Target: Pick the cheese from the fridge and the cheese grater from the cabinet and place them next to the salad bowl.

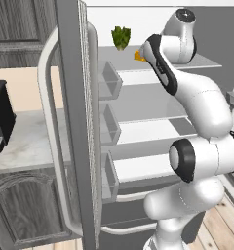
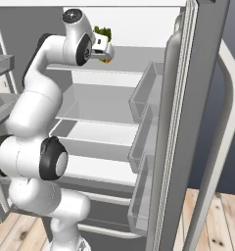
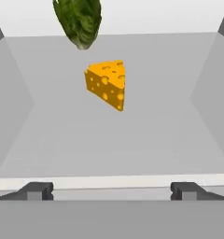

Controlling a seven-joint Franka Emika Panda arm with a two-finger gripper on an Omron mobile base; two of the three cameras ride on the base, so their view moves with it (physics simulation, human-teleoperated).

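Cheese [image 3: 107, 84], a small orange-yellow holed wedge, sits on the top white shelf [image 3: 109, 144] of the open grey fridge [image 1: 75, 122], just beside a green leafy vegetable [image 3: 79, 21]. The two-finger gripper [image 3: 111, 190] faces it with jaws spread wide, empty. No readable writing.

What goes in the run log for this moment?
phase: reaching into fridge | gripper: open, empty | cheese: on top shelf, ungrasped | leafy vegetable: behind cheese

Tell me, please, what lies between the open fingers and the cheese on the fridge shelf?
Nothing: in the hand view a bare stretch of shelf separates the fingers from the cheese. The leafy vegetable sits beyond the cheese.
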